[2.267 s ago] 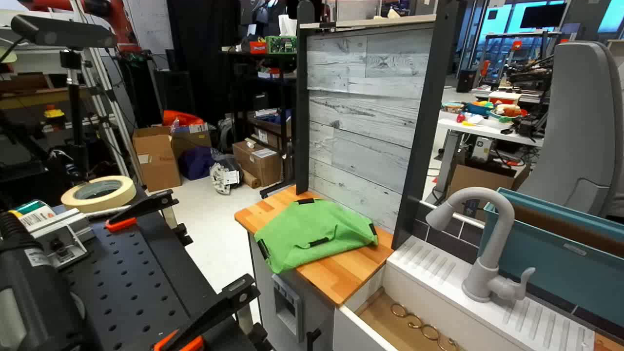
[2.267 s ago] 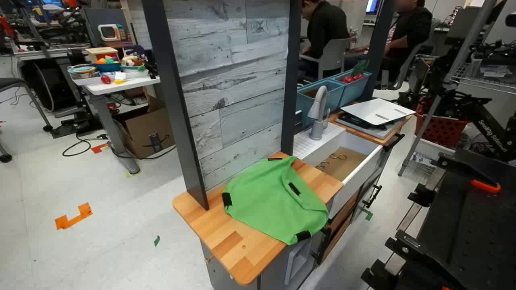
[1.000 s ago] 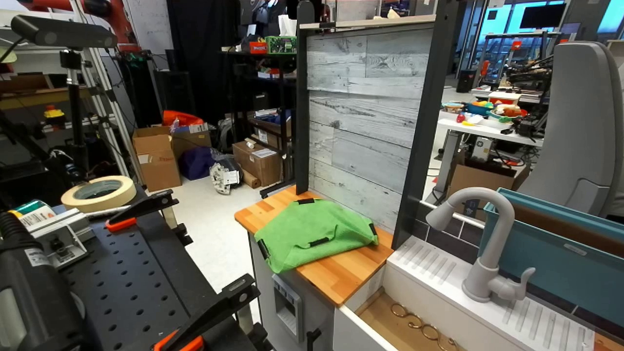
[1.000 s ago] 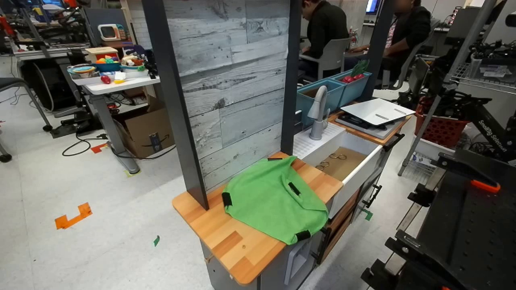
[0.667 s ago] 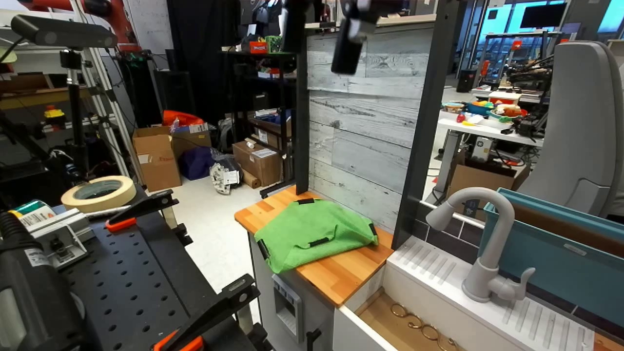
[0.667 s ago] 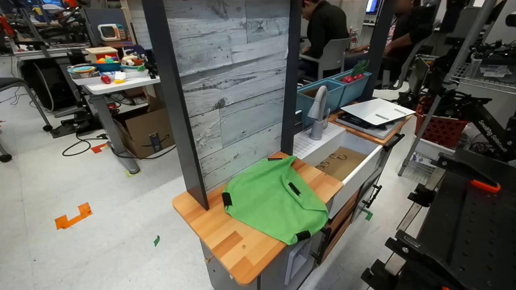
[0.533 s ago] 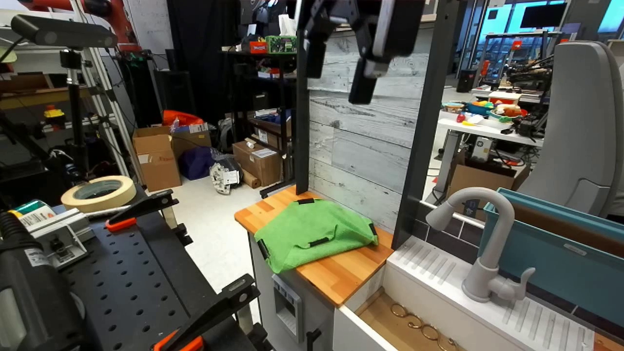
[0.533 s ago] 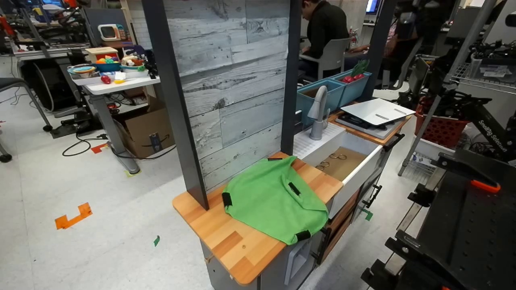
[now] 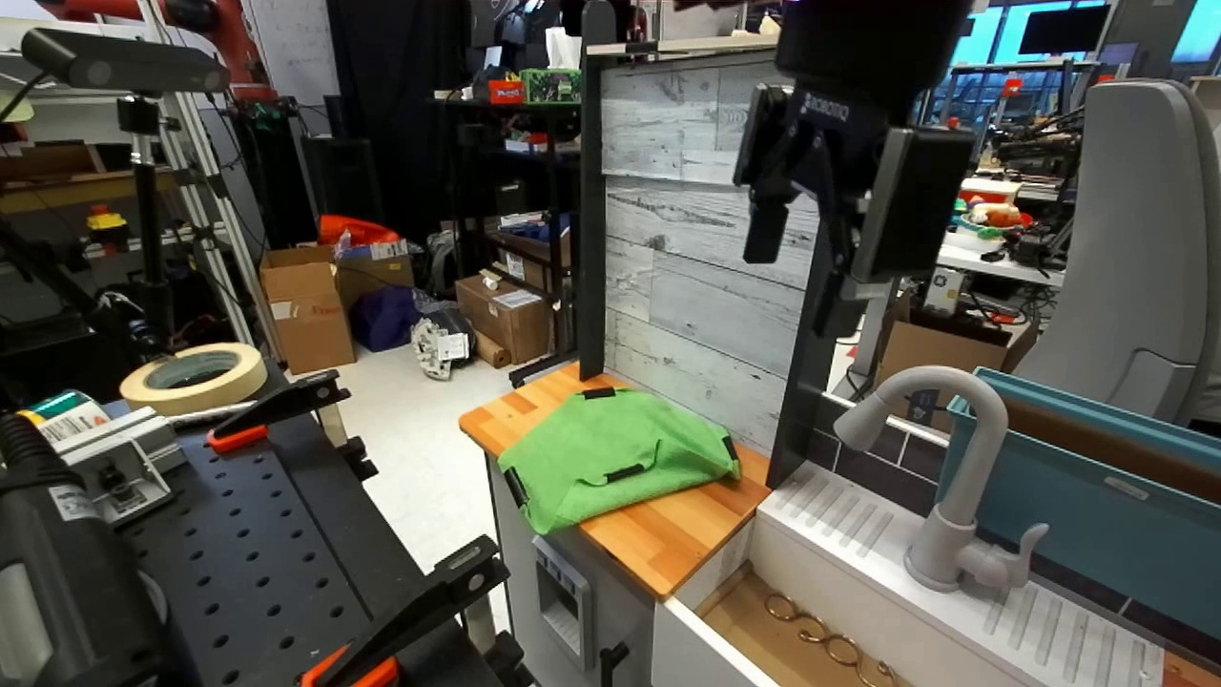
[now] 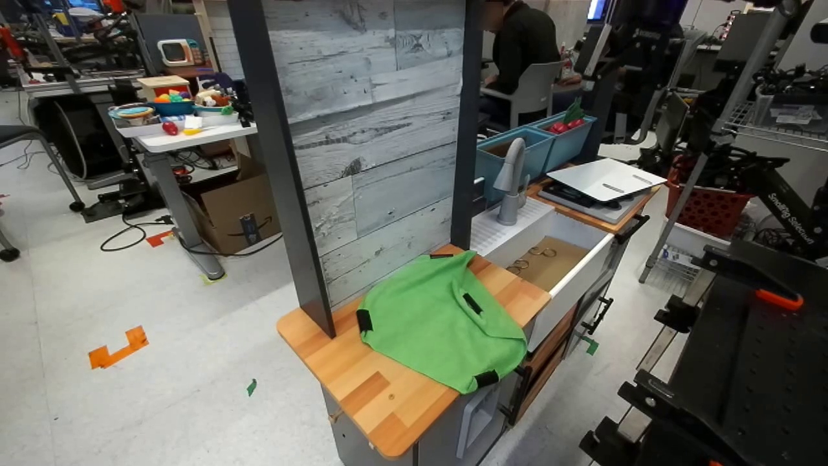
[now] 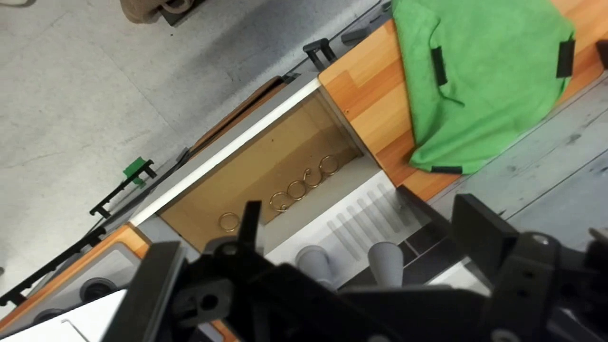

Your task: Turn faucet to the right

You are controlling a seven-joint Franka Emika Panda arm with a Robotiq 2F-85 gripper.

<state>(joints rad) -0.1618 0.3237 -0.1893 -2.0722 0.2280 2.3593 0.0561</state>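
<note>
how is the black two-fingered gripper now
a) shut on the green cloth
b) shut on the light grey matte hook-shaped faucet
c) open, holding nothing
c, since in an exterior view the gripper has its fingers spread wide, nothing between them, clear of the faucet.

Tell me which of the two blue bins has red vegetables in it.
In an exterior view, the blue bin farther from the faucet: leafy red vegetables show there, none in the nearer bin.
</note>
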